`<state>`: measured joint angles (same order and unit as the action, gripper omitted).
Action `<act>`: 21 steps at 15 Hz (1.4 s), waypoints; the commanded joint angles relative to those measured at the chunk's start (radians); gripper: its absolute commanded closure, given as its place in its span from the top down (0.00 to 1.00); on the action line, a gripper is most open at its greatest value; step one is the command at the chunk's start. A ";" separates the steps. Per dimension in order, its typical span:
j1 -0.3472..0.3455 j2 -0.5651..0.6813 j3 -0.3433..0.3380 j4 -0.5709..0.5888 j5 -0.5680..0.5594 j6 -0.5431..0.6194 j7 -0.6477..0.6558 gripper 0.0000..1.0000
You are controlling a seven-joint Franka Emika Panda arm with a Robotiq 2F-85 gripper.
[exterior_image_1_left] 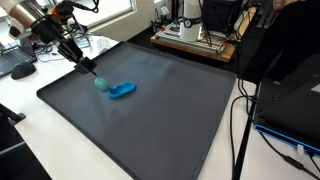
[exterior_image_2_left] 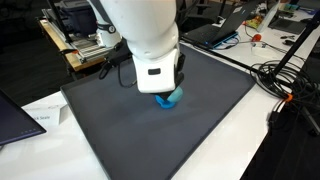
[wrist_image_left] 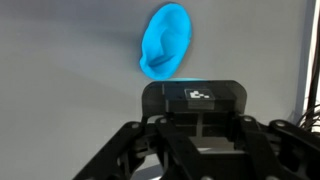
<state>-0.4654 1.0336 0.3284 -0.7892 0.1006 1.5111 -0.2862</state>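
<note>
**Half-open claw hovering beside a blue object on the grey mat**

A small, bright blue, smooth, dish-shaped object is lying near the middle of a large dark grey rectangular mat [exterior_image_1_left: 150,125], which is covering most of a white tabletop [exterior_image_1_left: 225,150]. In the wrist view the blue object [wrist_image_left: 165,42] is sitting just ahead of the gripper [wrist_image_left: 203,120], apart from it. The claw is standing half open, and it appears to be grasping not the blue object but a small pale teal lump at its tip [exterior_image_1_left: 99,84], too blurred to identify. In an exterior view the gripper [exterior_image_1_left: 90,68] is hanging just beside the blue object's end, angled down toward the mat. From the opposite side, the robot's white wrist housing [exterior_image_2_left: 150,45] is hiding most of the blue object [exterior_image_2_left: 170,99]. Black cables [exterior_image_1_left: 240,125] are trailing over the table edge beside the mat.
</note>
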 commanded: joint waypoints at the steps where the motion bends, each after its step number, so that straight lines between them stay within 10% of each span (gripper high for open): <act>1: -0.060 -0.031 0.039 -0.084 0.074 0.021 -0.021 0.22; 21: -0.179 0.009 0.101 -0.184 0.213 0.121 -0.095 0.22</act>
<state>-0.6183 1.0450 0.4064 -0.9448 0.2747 1.6107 -0.3588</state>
